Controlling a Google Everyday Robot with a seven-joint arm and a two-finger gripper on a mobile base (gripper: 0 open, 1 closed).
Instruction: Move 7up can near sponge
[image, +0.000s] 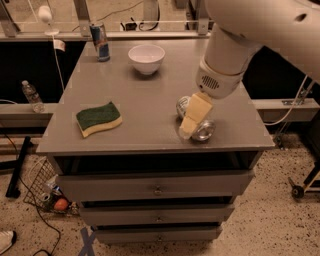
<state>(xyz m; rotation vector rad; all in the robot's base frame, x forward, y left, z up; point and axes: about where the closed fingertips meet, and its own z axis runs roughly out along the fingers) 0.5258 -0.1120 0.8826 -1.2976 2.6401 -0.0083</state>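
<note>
The 7up can (204, 130) lies on its side near the front right of the grey cabinet top (150, 95), its shiny end facing the front edge. My gripper (187, 131) reaches down from the upper right and sits over the can's left side, covering its middle. The sponge (99, 119), dark green on top with a pale yellow layer below, lies flat at the front left of the top, well apart from the can and the gripper.
A white bowl (146, 58) stands at the back middle and a slim blue-and-silver can (100, 41) at the back left. The cabinet has drawers (157, 189) below. A water bottle (31, 96) stands on a ledge to the left. A wire basket (45, 187) sits on the floor.
</note>
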